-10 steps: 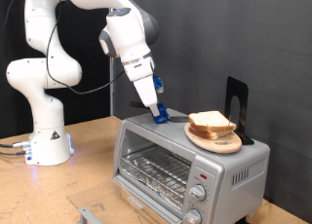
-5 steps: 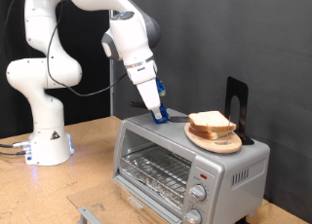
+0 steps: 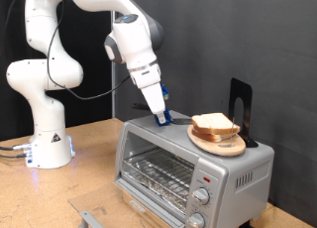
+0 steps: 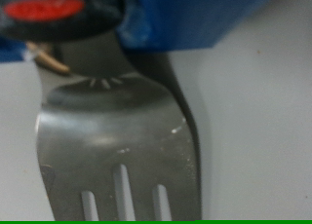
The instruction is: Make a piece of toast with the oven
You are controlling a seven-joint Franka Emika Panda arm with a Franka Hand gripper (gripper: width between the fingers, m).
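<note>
The silver toaster oven [image 3: 233, 173] stands on the wooden table, and its wire rack [image 3: 158, 173] shows in the front. Slices of pale toast [image 3: 214, 123] are stacked on a round wooden plate [image 3: 226, 146] on the oven's top, at the exterior view's right. My gripper [image 3: 161, 115], with blue fingers, is down on the oven's top just left of the plate. It is open over a metal fork [image 4: 117, 136], whose tines fill the wrist view over the pale oven top. In the exterior view the fork is hard to make out.
A black upright stand [image 3: 241, 102] is on the oven's top behind the plate. The arm's white base [image 3: 45, 139] stands on the table at the exterior view's left. Two round knobs [image 3: 203, 196] and a red light [image 3: 206, 178] are on the oven's front right. A grey piece [image 3: 89, 217] lies at the bottom edge.
The arm has come down slightly, with the gripper tip still on the oven's top. The toast and plate have not moved.
</note>
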